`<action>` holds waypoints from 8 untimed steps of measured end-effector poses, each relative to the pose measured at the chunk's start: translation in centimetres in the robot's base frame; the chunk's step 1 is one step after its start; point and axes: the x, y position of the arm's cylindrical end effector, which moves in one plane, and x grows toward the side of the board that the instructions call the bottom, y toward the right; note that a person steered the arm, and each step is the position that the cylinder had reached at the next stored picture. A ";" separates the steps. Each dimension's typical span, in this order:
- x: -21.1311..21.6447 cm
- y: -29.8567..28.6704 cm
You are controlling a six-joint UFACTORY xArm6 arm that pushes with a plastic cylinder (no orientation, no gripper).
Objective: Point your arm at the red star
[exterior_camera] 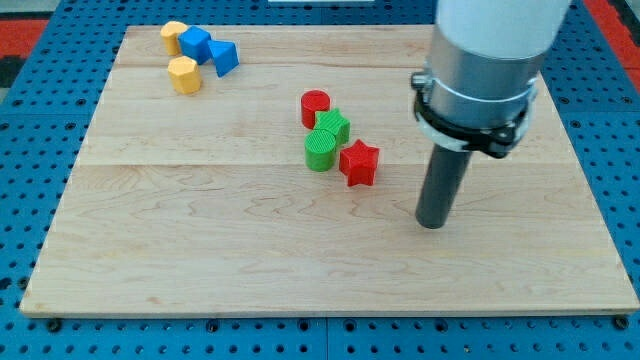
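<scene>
The red star (359, 163) lies near the middle of the wooden board (200, 250). My tip (431, 223) rests on the board to the star's right and a little lower in the view, apart from it by about one block's width. A green cylinder (321, 150) touches the star's left side. A second green block (335, 126) sits just above that, and a red cylinder (315, 106) sits above both.
At the view's top left are two yellow blocks (174, 35) (183, 74), a blue cube-like block (196, 43) and a blue triangular block (224, 57). The board lies on a blue pegboard surface (30, 180).
</scene>
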 end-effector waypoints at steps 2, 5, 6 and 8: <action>2.3 -0.9; -2.1 1.3; -3.1 -4.0; -4.8 -9.1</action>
